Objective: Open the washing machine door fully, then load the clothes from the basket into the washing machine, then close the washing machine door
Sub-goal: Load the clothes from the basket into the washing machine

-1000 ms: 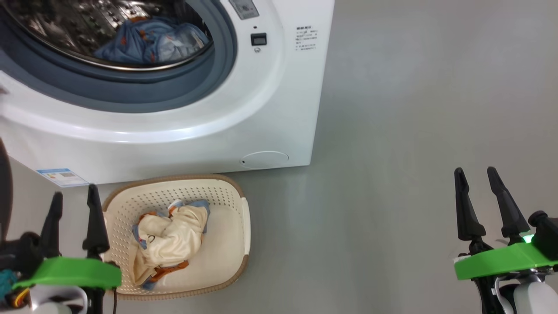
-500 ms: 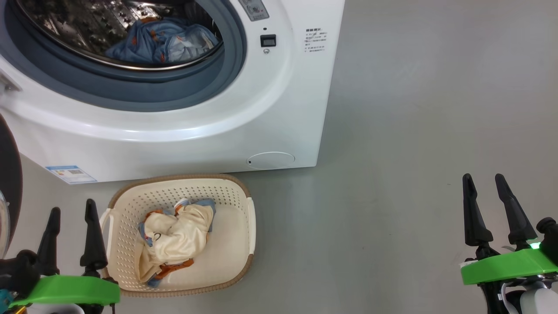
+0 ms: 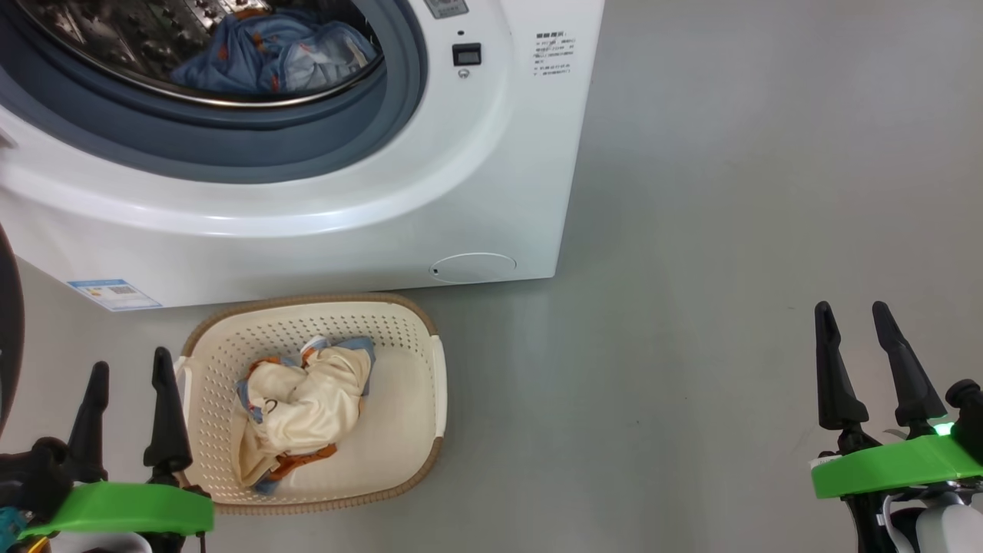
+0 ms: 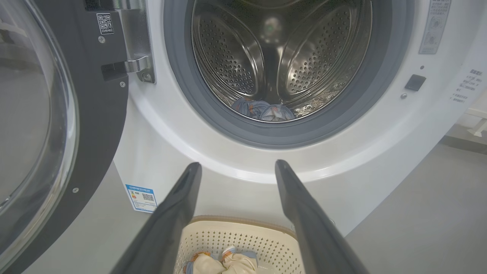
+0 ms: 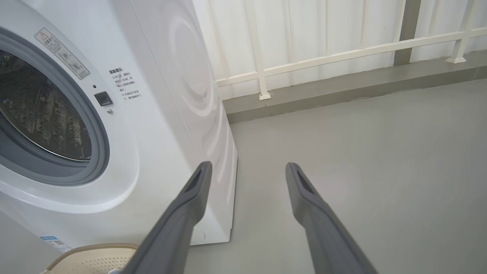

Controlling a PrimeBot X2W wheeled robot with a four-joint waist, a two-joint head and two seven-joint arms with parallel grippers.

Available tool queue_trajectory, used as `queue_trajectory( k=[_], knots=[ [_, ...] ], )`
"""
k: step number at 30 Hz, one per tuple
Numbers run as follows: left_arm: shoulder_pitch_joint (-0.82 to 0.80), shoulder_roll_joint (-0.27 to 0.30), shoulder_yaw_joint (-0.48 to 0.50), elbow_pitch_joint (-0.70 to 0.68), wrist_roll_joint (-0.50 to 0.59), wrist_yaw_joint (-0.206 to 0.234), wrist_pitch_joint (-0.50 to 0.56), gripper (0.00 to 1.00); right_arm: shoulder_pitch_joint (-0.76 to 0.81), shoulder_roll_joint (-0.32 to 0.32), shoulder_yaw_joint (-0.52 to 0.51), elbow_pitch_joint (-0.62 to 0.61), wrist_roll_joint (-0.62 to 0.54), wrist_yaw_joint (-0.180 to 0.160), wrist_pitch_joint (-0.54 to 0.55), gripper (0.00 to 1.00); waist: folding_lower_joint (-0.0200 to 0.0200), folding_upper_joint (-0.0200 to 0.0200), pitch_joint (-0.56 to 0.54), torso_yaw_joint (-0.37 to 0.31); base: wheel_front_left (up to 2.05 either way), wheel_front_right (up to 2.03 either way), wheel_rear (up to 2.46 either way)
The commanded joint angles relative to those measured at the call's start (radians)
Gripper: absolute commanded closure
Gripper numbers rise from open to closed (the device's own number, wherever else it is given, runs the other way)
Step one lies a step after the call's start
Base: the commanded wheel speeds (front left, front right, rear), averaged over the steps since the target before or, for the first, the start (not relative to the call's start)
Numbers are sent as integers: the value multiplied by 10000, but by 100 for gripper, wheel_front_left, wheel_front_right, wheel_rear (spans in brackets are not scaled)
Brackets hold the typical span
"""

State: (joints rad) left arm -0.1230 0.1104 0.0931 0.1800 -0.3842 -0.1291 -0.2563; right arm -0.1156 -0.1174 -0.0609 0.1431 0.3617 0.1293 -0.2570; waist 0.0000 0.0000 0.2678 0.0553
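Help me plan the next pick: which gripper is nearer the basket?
Left. The left gripper sits right beside the basket's left handle, at its near-left corner. The right gripper is far off to the basket's right, well apart from it.

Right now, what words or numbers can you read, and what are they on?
Nothing reads clearly.
Blue label on the washing machine: too small.
Printed notice on its front: too small.
Warning sticker: too small.
Code sticker on the door: digits blurred.
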Motion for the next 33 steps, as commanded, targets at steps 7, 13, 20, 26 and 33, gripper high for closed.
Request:
queue_trajectory(
  k=[7, 13, 20, 26, 33],
  knots=[
    [-347, 217, 100, 166, 7, -15, -55, 0, -333, -25, 245, -288, -65, 14, -48, 0, 0, 0, 234, -26, 0, 0, 0],
    [-639, 196, -438, 1299, 18, -15, -55, 0, -578, 88, 277, -349, -122, 14, -48, 0, 0, 0, 648, -22, 0, 0, 0],
    [-1375, 398, -1069, 3127, -155, -15, -55, 0, -946, 178, 419, -456, -189, 14, -48, 0, 0, 0, 1331, -115, 0, 0, 0],
    [-2268, 756, -1880, 4748, -267, -15, -55, 0, -1501, 238, 567, -542, -251, 14, -48, 0, 0, 0, 2044, -354, 0, 0, 0],
    [-3400, 1069, -2801, 6355, -595, -15, -55, 0, -1907, 283, 769, -590, -387, 14, -48, 0, 0, 0, 2799, -490, 0, 0, 0]
  ],
)
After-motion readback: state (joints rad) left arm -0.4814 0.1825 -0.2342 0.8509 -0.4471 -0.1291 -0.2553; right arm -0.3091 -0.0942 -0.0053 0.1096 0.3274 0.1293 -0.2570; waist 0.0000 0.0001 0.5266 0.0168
